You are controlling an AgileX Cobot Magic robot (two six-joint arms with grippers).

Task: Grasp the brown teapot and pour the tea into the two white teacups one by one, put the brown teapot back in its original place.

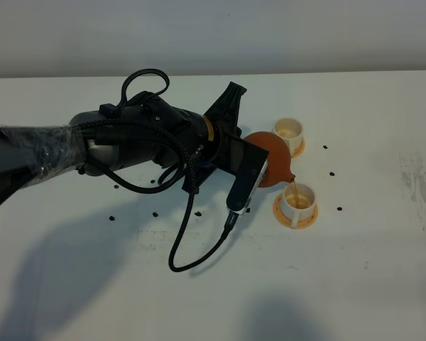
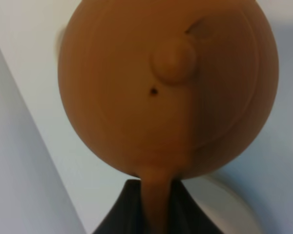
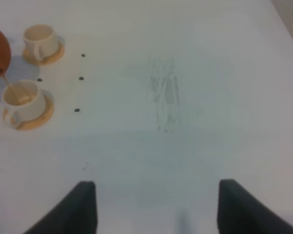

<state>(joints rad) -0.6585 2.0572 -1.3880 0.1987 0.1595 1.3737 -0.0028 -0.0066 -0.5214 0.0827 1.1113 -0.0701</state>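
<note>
The brown teapot [image 1: 275,155] hangs tilted over the near white teacup [image 1: 298,199], and a thin stream of tea runs from its spout into that cup. My left gripper [image 2: 156,212] is shut on the teapot's side handle; the round body and lid knob [image 2: 174,60] fill the left wrist view. The far white teacup [image 1: 289,130] stands just behind the teapot. Each cup sits on an orange-tan coaster. In the right wrist view both cups [image 3: 22,97] [image 3: 39,39] show far off, and my right gripper [image 3: 161,209] is open over bare table. My left arm [image 1: 149,135] hides the original place.
Small black specks [image 1: 331,172] lie scattered around the cups and under the left arm. A grey scuff [image 1: 419,185] marks the table at the right. A black cable [image 1: 192,249] loops down from the left wrist. A pale curved rim [image 2: 237,207] shows below the teapot.
</note>
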